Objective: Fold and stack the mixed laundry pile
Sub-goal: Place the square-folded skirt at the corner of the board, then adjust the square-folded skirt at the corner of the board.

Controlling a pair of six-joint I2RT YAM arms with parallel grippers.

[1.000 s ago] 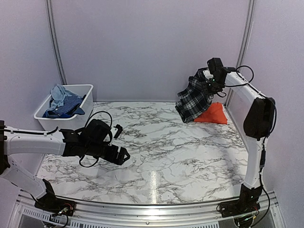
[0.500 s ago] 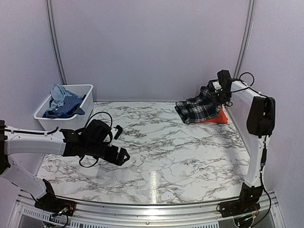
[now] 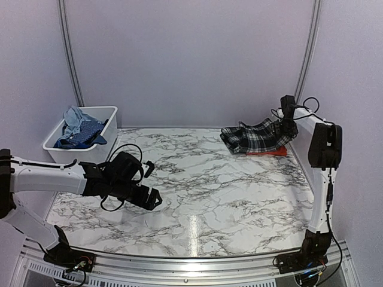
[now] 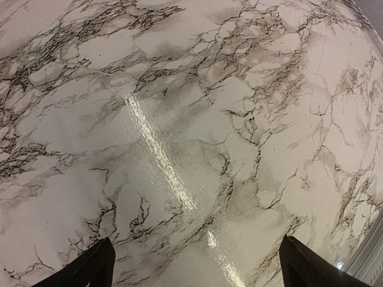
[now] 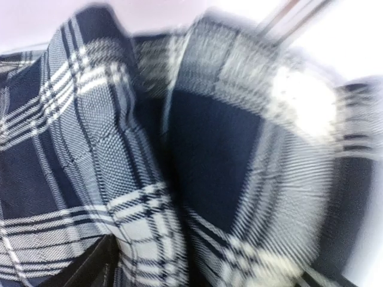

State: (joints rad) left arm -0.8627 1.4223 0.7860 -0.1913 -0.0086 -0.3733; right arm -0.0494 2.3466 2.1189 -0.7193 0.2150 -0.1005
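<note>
— Where do you look from?
— One eye sits high behind my bases, facing forward over the whole marble table (image 3: 197,179). Left wrist: close, angled down on that marble. Right wrist: pressed against the plaid piece (image 5: 119,149), also seen from above.

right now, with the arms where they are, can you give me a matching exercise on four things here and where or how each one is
Things:
1. plaid piece
2. orange T-shirt
3. white bin
4. left gripper

Places or states:
a. open, over bare marble table
b. far left corner, holding blue clothes
c. mostly hidden under another garment
d. lying on top, far right corner

Pairs: 1-d, 2-c, 3-b, 4-a
</note>
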